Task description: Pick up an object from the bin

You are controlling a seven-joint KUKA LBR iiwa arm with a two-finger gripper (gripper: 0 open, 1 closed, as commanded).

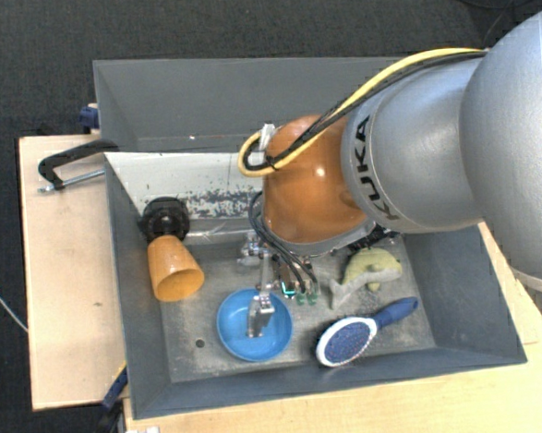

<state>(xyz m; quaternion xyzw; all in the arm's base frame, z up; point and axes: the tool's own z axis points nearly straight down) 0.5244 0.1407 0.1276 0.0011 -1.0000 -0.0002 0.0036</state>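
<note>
Dial set on the bin (134,313) floor, 12 = far wall.

Gripper (259,315) hangs low at approx 6–7 o'clock, its metal tip over the blue round dish (233,336), which sits on the floor near the front wall. Seen from above, the tip lands inside the dish's rim, a bit toward 1 o'clock of the dish's centre. Claw: can't tell how far open it is, nor whether it has hold of anything. Contact w/ the dish can't be judged either.

Above the claw, the orange cover (306,185) on the wrist blocks the mid and far part of the floor. The grey arm (451,143) comes in from 2–3 o'clock, w/ a yellow cable (391,73) arcing over it to the cover's top.

Other things:
- Orange cup (175,267) at 9 o'clock, on its side, wider end toward 6.
- Black round part (163,218) at 10 o'clock, touching the cup's narrow end; can't tell if it's part of the cup or separate.
- Blue brush (353,335) at 4–5 o'clock, oval head of white bristles, handle pointing toward 2. Just beside the dish, not touching.
- Pale yellow-green soft lump (372,267) at 3 o'clock, partly under the arm; kind unclear.

Dish is close beside the cup.
</note>
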